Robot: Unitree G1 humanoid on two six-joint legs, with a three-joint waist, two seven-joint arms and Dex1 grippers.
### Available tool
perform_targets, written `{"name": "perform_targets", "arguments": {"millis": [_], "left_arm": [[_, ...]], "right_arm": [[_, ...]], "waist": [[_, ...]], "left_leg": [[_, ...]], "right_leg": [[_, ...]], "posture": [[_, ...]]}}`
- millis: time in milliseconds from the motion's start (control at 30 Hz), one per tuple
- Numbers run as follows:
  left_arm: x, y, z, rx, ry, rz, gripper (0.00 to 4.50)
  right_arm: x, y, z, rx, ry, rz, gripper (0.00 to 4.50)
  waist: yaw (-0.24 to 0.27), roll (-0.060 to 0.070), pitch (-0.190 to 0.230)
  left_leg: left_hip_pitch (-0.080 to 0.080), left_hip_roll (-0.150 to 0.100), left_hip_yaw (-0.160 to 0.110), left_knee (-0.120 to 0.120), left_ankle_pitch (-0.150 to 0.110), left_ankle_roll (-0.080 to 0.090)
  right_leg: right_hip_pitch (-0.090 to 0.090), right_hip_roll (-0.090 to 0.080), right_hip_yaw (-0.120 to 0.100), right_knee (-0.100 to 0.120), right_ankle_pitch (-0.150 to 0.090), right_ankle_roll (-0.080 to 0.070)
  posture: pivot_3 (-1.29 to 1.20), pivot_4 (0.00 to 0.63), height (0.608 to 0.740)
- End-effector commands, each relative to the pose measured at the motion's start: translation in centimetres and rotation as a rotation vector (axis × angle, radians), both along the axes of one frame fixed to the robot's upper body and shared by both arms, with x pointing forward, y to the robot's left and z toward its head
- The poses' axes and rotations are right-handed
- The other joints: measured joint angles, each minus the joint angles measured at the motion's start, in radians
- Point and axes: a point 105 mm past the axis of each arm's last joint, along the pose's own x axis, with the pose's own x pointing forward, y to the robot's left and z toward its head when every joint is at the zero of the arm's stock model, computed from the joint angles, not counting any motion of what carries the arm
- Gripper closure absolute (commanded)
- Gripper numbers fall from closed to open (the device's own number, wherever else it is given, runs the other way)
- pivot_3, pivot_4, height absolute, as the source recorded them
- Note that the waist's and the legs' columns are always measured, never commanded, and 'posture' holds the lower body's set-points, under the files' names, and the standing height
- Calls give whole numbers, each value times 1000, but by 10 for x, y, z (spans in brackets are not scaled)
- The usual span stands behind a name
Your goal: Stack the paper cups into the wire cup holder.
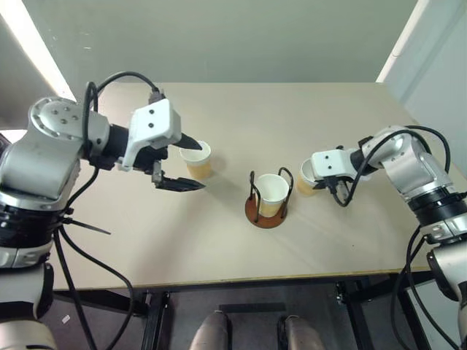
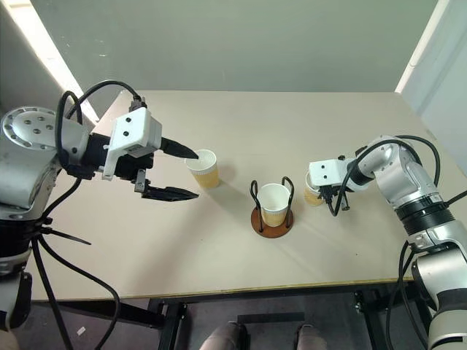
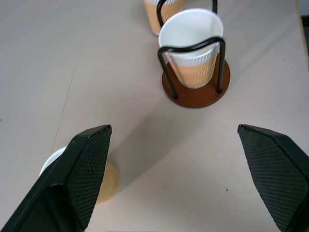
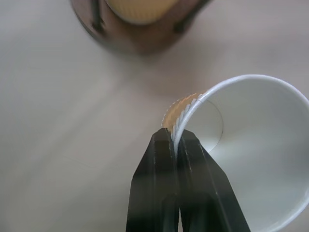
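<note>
The wire cup holder [image 1: 267,214] stands mid-table with one paper cup [image 1: 272,191] upright inside its black loops. To its right, a second paper cup [image 4: 251,145] is held above the table, and my right gripper [image 4: 174,136] is shut on its rim, one finger inside and one outside. A third paper cup [image 1: 197,160] stands to the left of the holder. My left gripper [image 3: 173,129] hovers above the table with its fingers wide open and nothing between them. That cup [image 3: 108,181] sits beside and partly behind one finger [image 3: 87,164].
The beige table [image 1: 241,255] has bare surface in front of and behind the holder. Its front edge [image 1: 255,280] runs close below the arms. Black cables hang from both arms.
</note>
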Motion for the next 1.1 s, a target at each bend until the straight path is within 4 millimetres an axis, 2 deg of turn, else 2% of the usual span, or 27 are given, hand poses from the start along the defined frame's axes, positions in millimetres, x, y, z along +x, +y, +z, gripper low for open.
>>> {"name": "perform_targets", "arguments": {"millis": [33, 133, 267, 367, 567, 967, 1100], "left_arm": [[-2, 11, 14, -7, -58, 31, 0], [-4, 12, 13, -14, -52, 27, 0], [-6, 4, 14, -46, -45, -9, 0], [-4, 1, 16, -64, -45, -15, 0], [3, -1, 15, -65, -53, -12, 0], [4, -4, 16, -66, -59, -16, 0], [5, -4, 16, -62, -63, -17, 0]], "right_arm": [[-14, 15, 70, 98, -127, 80, 4472], [-39, 40, 104, 116, -185, 211, 4472], [-55, 62, 117, 125, -215, 294, 4472], [-63, 75, 121, 132, -218, 341, 4472], [-62, 81, 102, 85, -189, 368, 4472], [-60, 77, 80, 17, -145, 381, 4472], [-65, 79, 74, 9, -122, 407, 4472]], "waist": [[0, 0, 0], [-3, 0, 0], [-3, -2, -1], [-3, -2, -1], [-3, -2, -1], [-3, -2, -1], [-3, -2, -1]], "left_leg": [[0, 0, 0, -1, 1, -2], [-1, 0, 0, -5, 4, -6], [1, 1, -2, -9, 5, -10], [0, 1, -2, -7, 5, -10], [2, 1, -3, -6, 5, -10], [3, 1, -3, -7, 6, -9], [3, 1, -3, -7, 5, -9]], "right_leg": [[-1, 0, 0, 0, 0, 0], [-4, 0, 0, 1, -1, -2], [-5, 1, -2, 5, -7, -12], [-5, 1, -2, 7, -8, -14], [-6, 1, -2, 12, -9, -14], [-7, 1, -2, 15, -9, -14], [-6, 1, -2, 14, -9, -14]], "posture": [[0, 150, 740], [0, 150, 740], [0, 150, 740], [0, 150, 740], [0, 150, 740], [0, 150, 740], [0, 150, 740]]}}
